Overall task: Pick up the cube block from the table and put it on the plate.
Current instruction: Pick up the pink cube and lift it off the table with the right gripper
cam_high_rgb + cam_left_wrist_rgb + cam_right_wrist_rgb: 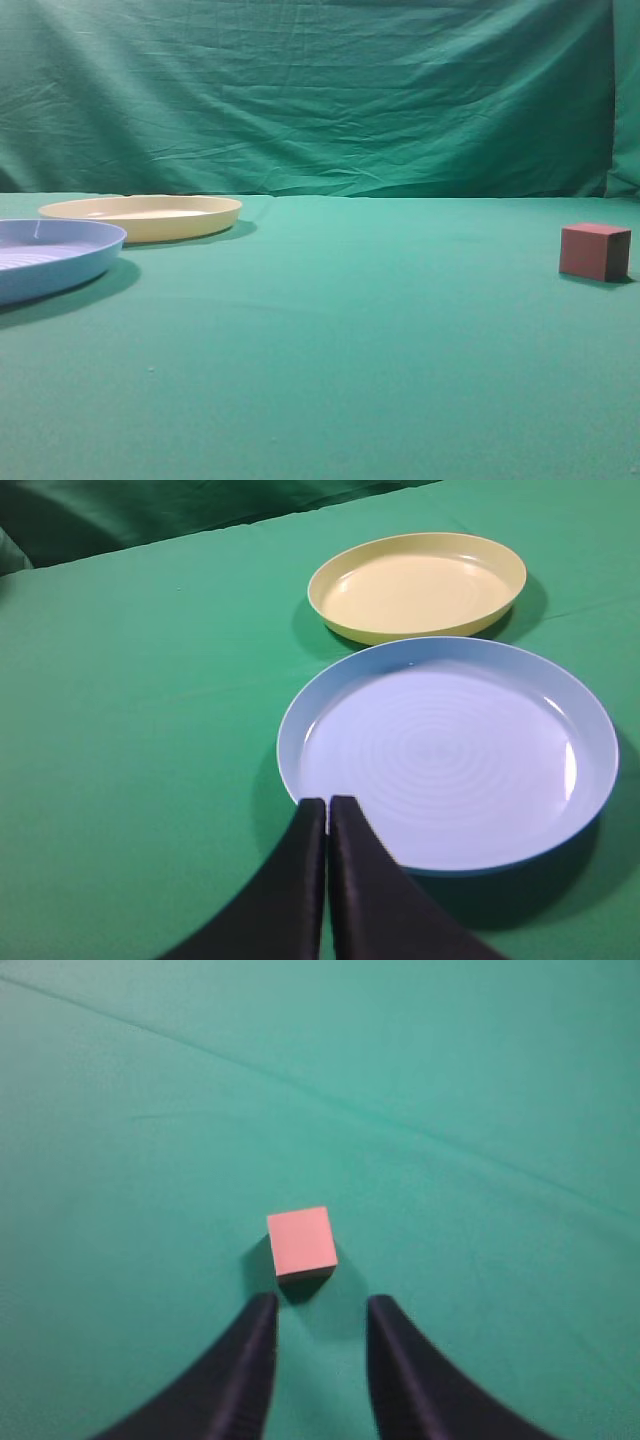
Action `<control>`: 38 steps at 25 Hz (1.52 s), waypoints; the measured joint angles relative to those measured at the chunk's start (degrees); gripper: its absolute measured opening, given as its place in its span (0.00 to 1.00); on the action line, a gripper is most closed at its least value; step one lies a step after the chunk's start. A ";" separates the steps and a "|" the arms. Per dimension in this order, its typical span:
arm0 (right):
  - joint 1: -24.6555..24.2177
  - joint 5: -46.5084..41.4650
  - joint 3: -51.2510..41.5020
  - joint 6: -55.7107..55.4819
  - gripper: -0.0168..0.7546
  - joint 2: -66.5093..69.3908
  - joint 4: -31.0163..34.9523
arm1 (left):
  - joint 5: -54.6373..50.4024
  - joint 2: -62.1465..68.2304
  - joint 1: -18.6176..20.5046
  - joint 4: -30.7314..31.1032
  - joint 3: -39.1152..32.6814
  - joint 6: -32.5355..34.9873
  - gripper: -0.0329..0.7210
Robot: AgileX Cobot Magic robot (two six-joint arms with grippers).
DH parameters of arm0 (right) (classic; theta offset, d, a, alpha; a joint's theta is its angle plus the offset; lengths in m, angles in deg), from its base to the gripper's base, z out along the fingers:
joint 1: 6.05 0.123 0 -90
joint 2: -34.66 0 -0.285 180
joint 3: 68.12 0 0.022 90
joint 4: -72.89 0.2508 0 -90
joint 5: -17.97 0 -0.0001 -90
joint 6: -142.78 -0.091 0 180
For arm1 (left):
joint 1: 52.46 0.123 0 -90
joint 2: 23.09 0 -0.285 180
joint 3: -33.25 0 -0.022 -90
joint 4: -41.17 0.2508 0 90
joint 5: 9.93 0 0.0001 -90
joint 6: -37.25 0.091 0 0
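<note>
on green table, cube block: likely light, rigid; grasp opposite flat sides. right gripper parted, left gripper closed empty.

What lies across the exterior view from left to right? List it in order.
light blue plate → cream-yellow plate → cube block, all resting on the green table.

Exterior view: blue plate cut off by the left edge, neither of my tools in frame. Left wrist: my left tool covers the blue plate's near rim; finger bases cut off at the bottom. Right wrist: right tool blurred, also cut off at bottom.
</note>
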 joint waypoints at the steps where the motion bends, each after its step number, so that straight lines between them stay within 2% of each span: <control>1: 0.00 -0.36 1.15 0.00 0.40 2.22 0.00 | 0.00 0.00 0.00 0.00 0.00 0.00 0.04; 3: 0.00 -0.48 3.53 0.03 0.65 7.49 0.00 | 0.00 0.00 0.00 0.00 0.00 0.00 0.04; 4: 0.00 -0.48 4.22 0.03 0.74 9.38 0.00 | 0.00 0.00 0.00 0.00 0.00 0.00 0.04; 6: 0.00 -0.48 5.46 0.03 0.86 13.70 0.00 | 0.00 0.00 0.00 0.00 0.00 0.00 0.04; 19: 0.00 4.08 10.42 0.03 0.86 31.09 0.00 | 0.00 0.00 0.00 0.00 0.00 0.00 0.04; 20: 0.00 4.62 10.98 0.13 0.74 32.89 0.00 | 0.00 0.00 0.00 0.00 0.00 0.00 0.04; 22: 0.11 4.74 11.11 0.36 0.63 34.17 0.00 | 0.00 0.00 0.00 0.00 0.00 0.00 0.04; 25: 0.57 4.74 11.23 1.34 0.34 35.15 0.00 | 0.00 0.00 0.00 0.00 0.00 0.00 0.04; 26: 0.73 4.74 11.83 1.58 0.31 35.25 0.22 | 0.00 0.00 0.00 0.00 0.00 0.00 0.04; 31: 3.13 4.28 18.63 2.24 0.32 35.42 2.00 | 0.00 0.00 0.00 0.00 0.00 0.00 0.04; 36: 9.94 2.40 34.47 3.09 0.32 38.60 2.03 | 0.00 0.00 0.00 0.00 0.00 0.00 0.04; 37: 9.94 2.40 34.47 3.09 0.32 38.60 2.03 | 0.00 0.00 0.00 0.00 0.00 0.00 0.04; 38: 13.24 0.31 42.44 3.09 0.32 42.75 2.24 | 0.00 0.00 0.00 0.00 0.00 0.00 0.04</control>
